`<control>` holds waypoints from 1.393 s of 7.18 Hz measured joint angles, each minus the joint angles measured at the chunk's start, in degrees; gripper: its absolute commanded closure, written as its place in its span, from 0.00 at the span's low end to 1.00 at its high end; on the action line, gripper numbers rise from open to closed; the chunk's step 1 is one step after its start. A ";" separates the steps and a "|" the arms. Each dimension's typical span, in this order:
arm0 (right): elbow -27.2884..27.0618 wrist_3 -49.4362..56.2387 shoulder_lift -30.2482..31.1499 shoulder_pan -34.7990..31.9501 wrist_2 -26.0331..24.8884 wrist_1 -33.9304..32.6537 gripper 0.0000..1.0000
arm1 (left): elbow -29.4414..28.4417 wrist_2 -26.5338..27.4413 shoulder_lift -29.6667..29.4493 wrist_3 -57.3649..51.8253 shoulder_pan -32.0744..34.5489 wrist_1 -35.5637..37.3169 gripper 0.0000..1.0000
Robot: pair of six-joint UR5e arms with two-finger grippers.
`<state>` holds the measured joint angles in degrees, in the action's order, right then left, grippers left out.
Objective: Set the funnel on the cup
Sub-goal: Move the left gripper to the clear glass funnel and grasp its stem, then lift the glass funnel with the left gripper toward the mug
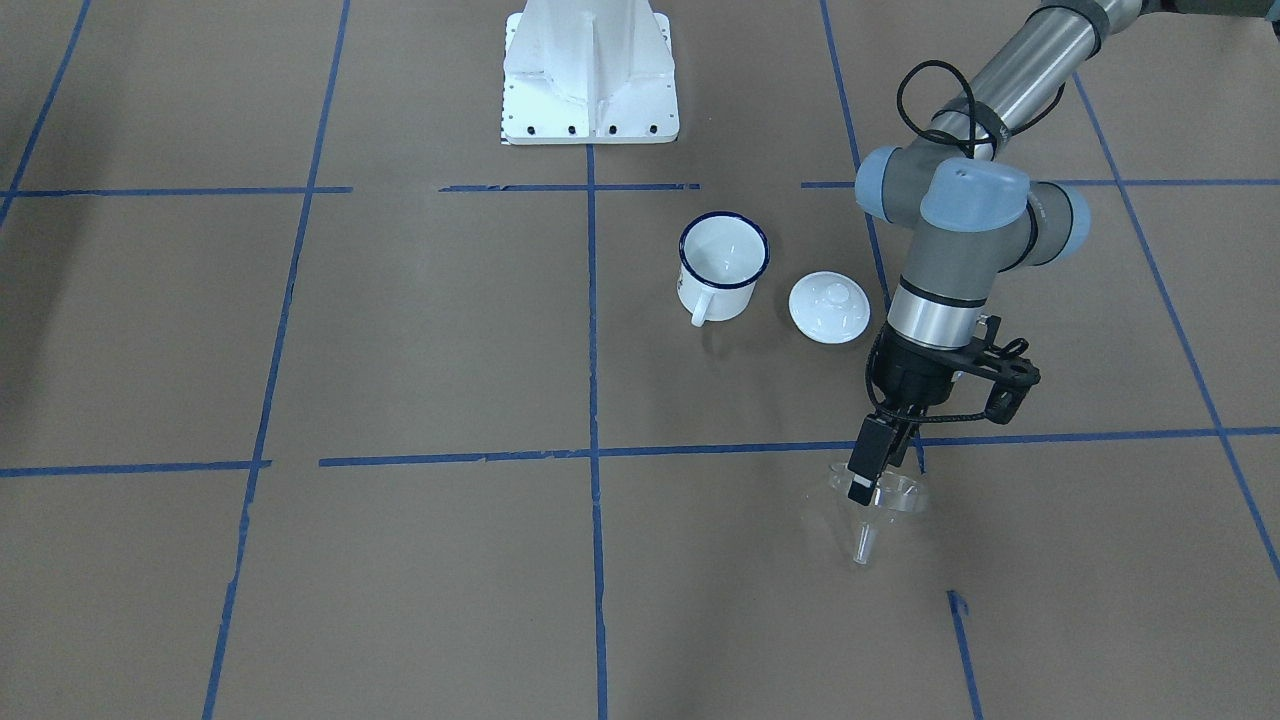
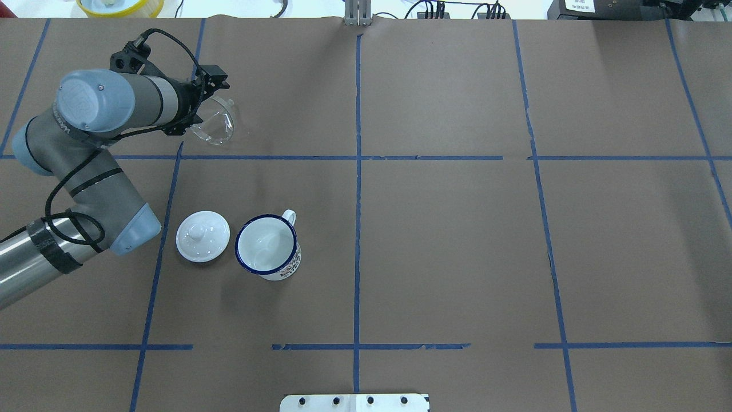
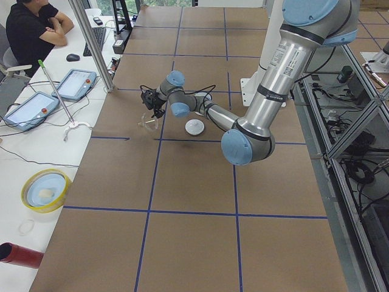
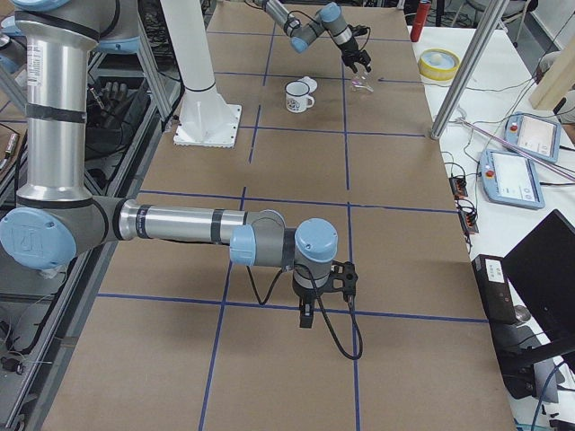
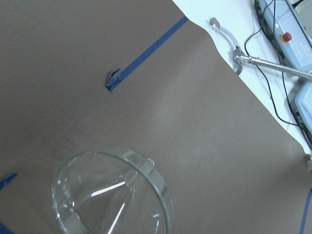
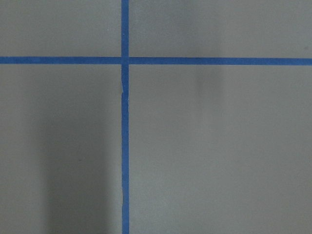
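Observation:
The clear plastic funnel (image 1: 880, 505) sits below my left gripper (image 1: 862, 482), which is open, spout pointing down and away from the robot. It also shows in the overhead view (image 2: 215, 121) and the left wrist view (image 5: 112, 195), mouth towards the camera. The white cup (image 1: 722, 262) with a dark blue rim (image 2: 267, 246) stands upright and empty nearer the robot's base, apart from the funnel. My right gripper (image 4: 305, 314) hangs over bare table far off; I cannot tell whether it is open or shut.
A round white knobbed lid (image 1: 828, 308) lies flat right beside the cup, between it and my left arm (image 2: 202, 236). The robot's white base (image 1: 590, 75) stands behind. Operator tablets and cables (image 5: 287, 34) lie past the table's far edge.

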<state>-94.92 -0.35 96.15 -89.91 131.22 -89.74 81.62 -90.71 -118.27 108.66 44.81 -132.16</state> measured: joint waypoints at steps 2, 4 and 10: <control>0.00 0.00 0.00 0.00 0.00 0.00 0.00 | -2.62 0.71 -1.27 0.29 -0.74 -0.71 0.86; 0.00 0.00 0.00 0.00 0.00 0.00 0.00 | -3.21 0.79 -1.65 0.20 -0.91 -1.00 1.00; 0.00 0.00 0.00 0.00 0.00 0.00 0.00 | 5.02 -3.98 -1.66 0.17 1.44 0.74 1.00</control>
<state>-94.92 -0.35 96.15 -89.91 131.22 -89.74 86.64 -94.69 -119.93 108.82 46.25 -131.43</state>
